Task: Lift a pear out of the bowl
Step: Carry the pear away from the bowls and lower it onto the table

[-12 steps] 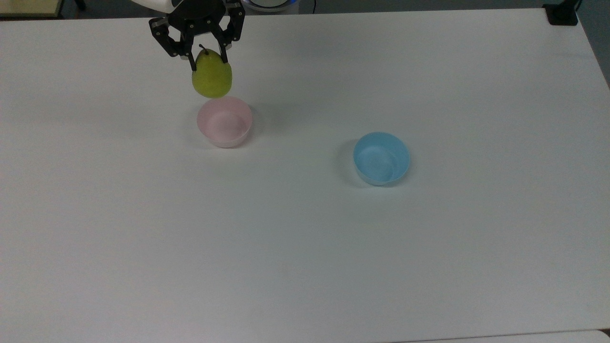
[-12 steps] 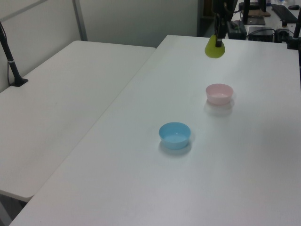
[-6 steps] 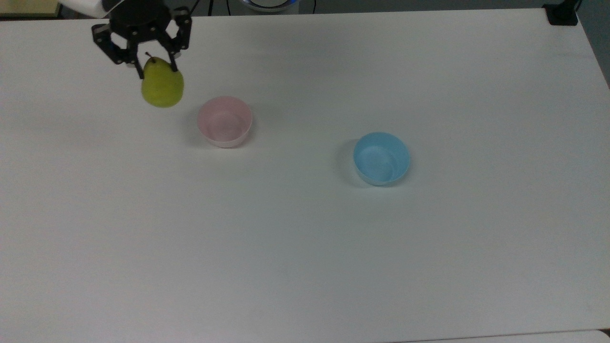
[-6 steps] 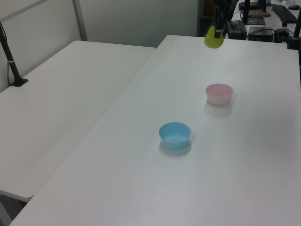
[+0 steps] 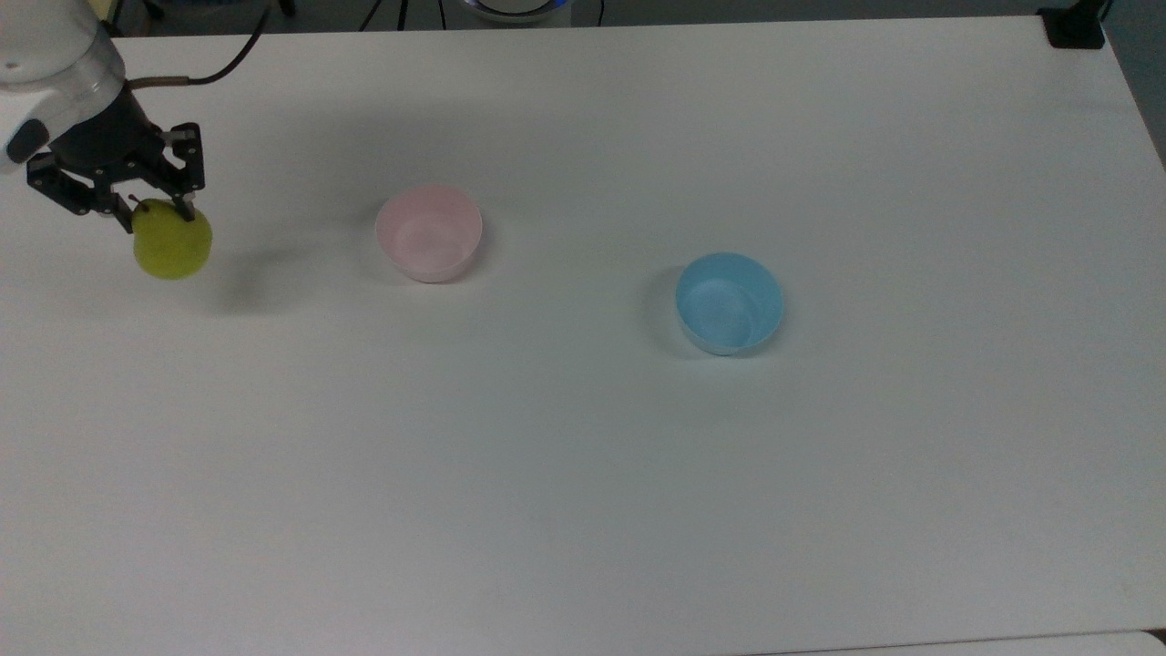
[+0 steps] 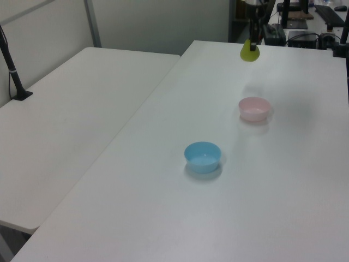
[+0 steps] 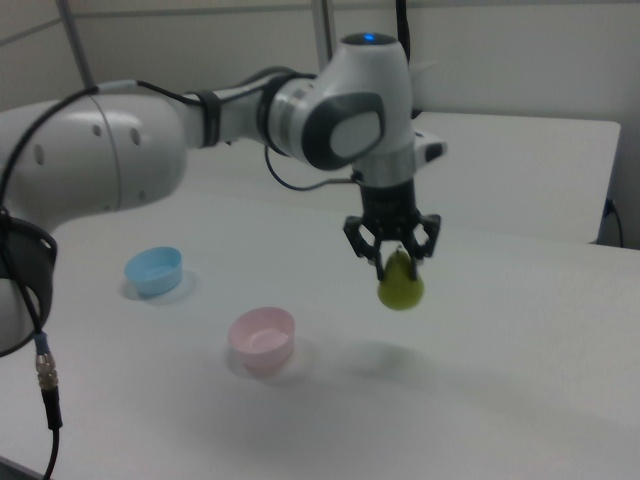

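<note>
Jaws clamp the pear's (image 5: 172,241) narrow top.

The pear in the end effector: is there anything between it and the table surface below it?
Nothing visible. The end effector is shut on the pear near its stem and holds it in the air; in the right view its shadow lies on bare table. The pink bowl sits apart, toward the right view's left.

Two bowls on the table (image 5: 583,501): one pink bowl (image 5: 428,233), one light blue bowl (image 5: 729,302) well apart from it. One pear (image 5: 172,241), off to the pink bowl's other side in the top view. One end effector (image 5: 155,214).
</note>
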